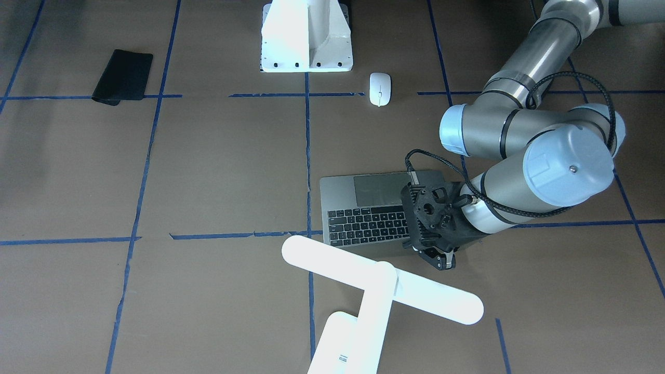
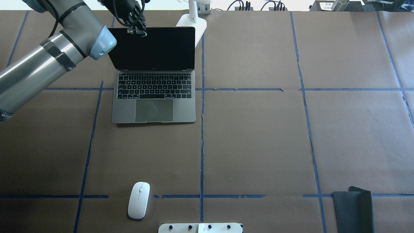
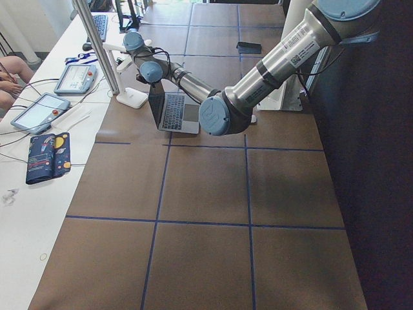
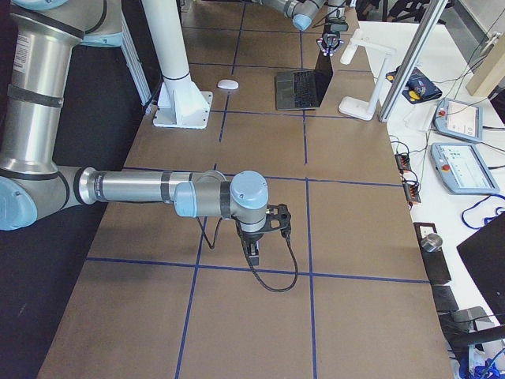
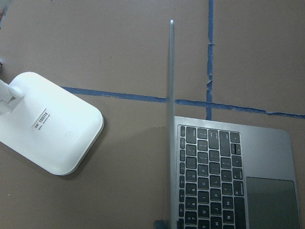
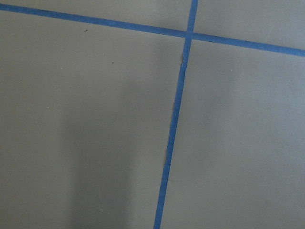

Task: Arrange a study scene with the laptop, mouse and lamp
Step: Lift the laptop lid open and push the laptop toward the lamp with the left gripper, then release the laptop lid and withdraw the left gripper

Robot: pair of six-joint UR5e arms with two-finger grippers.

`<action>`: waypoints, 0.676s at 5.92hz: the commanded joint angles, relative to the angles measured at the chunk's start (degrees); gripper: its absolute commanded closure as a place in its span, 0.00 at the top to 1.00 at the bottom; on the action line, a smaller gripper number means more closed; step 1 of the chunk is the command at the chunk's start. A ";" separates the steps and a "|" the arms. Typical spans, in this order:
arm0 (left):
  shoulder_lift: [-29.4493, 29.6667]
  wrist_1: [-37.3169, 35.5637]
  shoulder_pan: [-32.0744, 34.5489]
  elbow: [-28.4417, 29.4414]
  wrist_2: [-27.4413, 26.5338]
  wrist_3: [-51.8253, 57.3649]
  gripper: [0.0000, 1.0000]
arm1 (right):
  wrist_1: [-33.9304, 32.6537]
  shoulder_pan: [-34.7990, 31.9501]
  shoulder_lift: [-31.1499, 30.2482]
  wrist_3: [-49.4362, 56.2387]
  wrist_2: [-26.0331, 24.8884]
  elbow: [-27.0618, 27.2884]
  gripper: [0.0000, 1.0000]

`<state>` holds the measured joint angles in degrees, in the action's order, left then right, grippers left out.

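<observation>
The slim grey metal laptop (image 2: 154,106) stands open under the left gripper (image 2: 138,29), which pinches the thin lid's top edge. The smooth white lamp (image 1: 337,267) is just behind that gripper, and the glossy oval mouse (image 2: 139,200) lies well away. The right gripper (image 4: 251,253) is spread wide open.

Laptop (image 2: 155,97) open on the table (image 2: 258,136), left half, far side, keyboard toward the robot; lamp (image 1: 382,285) base just behind the lid's right corner; mouse (image 2: 139,200) near side, well apart from the laptop, roughly in line with it; pedestal (image 2: 200,228) at near edge, just right of mouse; mat (image 2: 354,210) near right corner, well apart; left gripper (image 2: 138,31) at lid's top edge; right gripper (image 4: 251,251) above the table's right end.
</observation>
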<state>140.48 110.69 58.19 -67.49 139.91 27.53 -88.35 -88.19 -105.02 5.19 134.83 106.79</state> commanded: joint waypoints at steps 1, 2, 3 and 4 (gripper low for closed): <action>0.06 0.75 0.00 -0.01 -0.08 -0.64 0.72 | 0.02 0.03 -0.09 0.00 0.08 0.00 1.00; -0.02 0.76 0.35 -0.18 -0.08 -0.72 0.89 | 0.02 0.03 -0.09 0.00 0.00 0.00 1.00; -0.81 -0.11 1.65 -2.53 0.53 -0.72 0.91 | 0.11 0.03 -0.09 0.09 -0.01 0.00 1.00; -5.34 -0.30 3.23 -7.52 3.84 -3.94 0.91 | 1.07 0.03 -0.01 0.78 -0.27 -0.09 1.00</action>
<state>138.41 110.70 60.03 -71.07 141.37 25.79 -87.96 -88.16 -105.10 5.47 134.75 106.75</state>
